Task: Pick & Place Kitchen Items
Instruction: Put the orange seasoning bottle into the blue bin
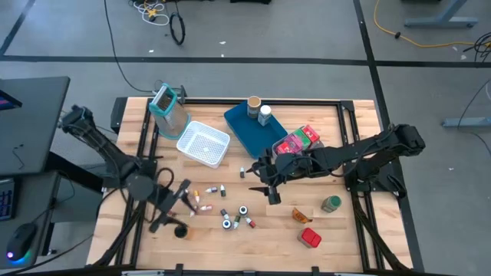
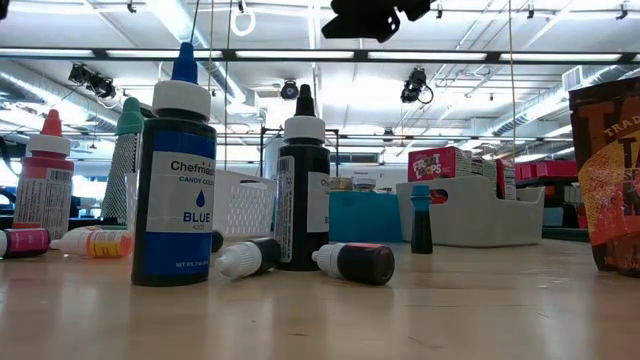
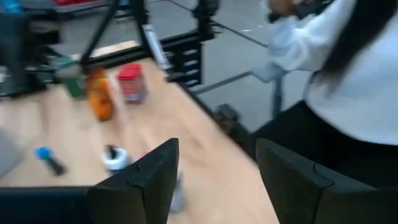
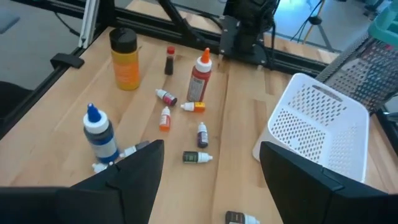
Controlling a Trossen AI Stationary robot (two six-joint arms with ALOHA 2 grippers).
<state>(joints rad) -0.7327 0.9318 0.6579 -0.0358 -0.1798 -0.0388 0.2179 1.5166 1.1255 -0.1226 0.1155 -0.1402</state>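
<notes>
most of the sorting looks undone. taking the white mesh basket (image 1: 203, 144) as the landmark: it sits empty toward the back-left of the wooden table (image 1: 253, 238), and nearly all the kitchen items lie loose in front of it.

the cluster of small food-colouring bottles (image 1: 230, 215) is scattered just in front of the basket, some upright, some on their sides; in the low view the tall blue-capped bottle (image 2: 175, 170) and a black one (image 2: 303, 185) stand, with two little bottles lying beside them. further right of the basket lie an orange pouch (image 1: 301, 215), a green-lidded jar (image 1: 331, 204) and a red tin (image 1: 310, 238). only a few things seem placed: two jars (image 1: 258, 110) stand on the blue tray (image 1: 245, 132) just right of the basket, and red and green packets (image 1: 298, 140) sit beyond the tray.

the left gripper (image 1: 175, 205) hovers in front-left of the basket, jaws apart and holding nothing, near a dark-capped bottle (image 1: 182, 231). the right gripper (image 1: 270, 188) hangs right of the basket above the bottles, jaws wide and empty.

the table is pale butcher-block in a black frame, on a grey floor with cables; a person in a white top (image 3: 348, 68) stands beside it.
</notes>
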